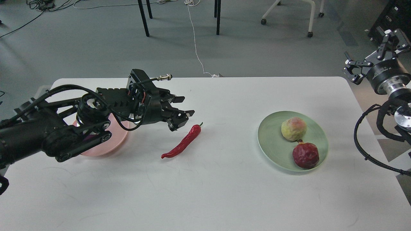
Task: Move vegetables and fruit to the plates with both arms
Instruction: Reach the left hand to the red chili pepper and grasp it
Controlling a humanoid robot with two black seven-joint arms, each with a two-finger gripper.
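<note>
White table (205, 192) on grey floor. Landmark: green plate (273, 150), holding yellow-green fruit (293, 128) and dark red fruit (305, 155), touching; fruit apparently done. Red chili (183, 142) lies left of it on bare table, outstanding. Pink plate (106, 146) farther left, contents hidden by arm. Left hand (179, 114) fingers apart, empty, just beside chili. Right hand (353, 72), right of it, spread, empty.

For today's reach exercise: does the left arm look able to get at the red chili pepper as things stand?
Probably yes. The left hand hangs open just beside the stem end of the red chili pepper, which lies alone on the bare table, nothing between them.
</note>
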